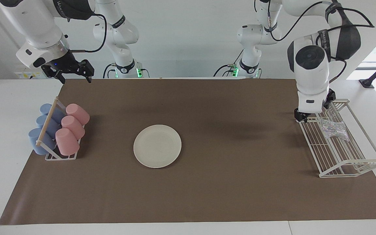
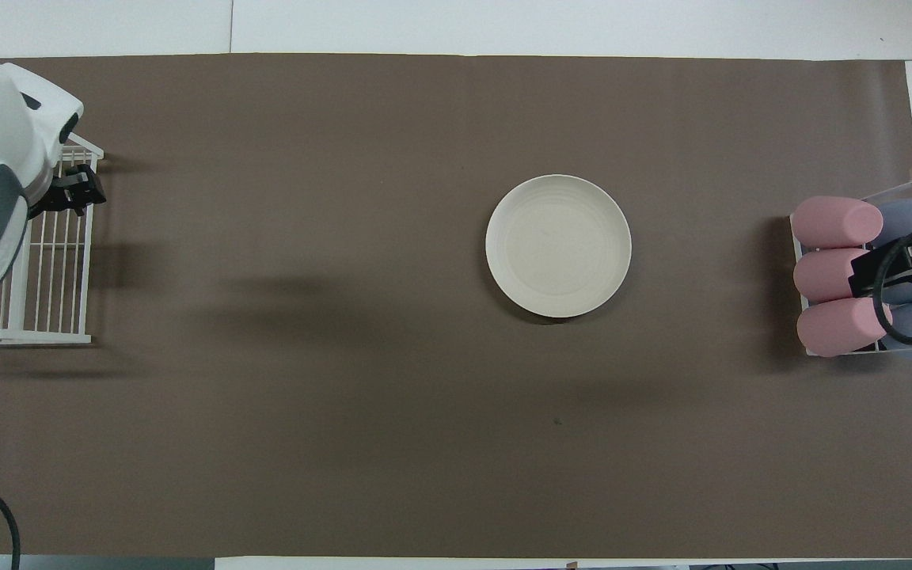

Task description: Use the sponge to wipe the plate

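Brown paper is covering the surface [image 1: 207,195], and I'm seeing the cream plate [image 1: 157,146] lying flat near its middle, with nothing touching it. My left gripper [image 1: 313,112] is hanging above the white wire rack [image 1: 351,163], at the left arm's end of the surface; its fingers are mostly hidden under the wrist, and I'm reading them as spread with nothing pinched. I'm finding the glittery sponge [image 1: 334,128] lying inside that rack on its wire floor, below the gripper and apart from it. My right gripper [image 1: 73,74] is waiting up in the air over the cup holder, fingers spread wide and empty. Under it, pink cups [image 1: 70,129] and blue cups [image 1: 44,129] are lying in their holder [image 1: 60,156].
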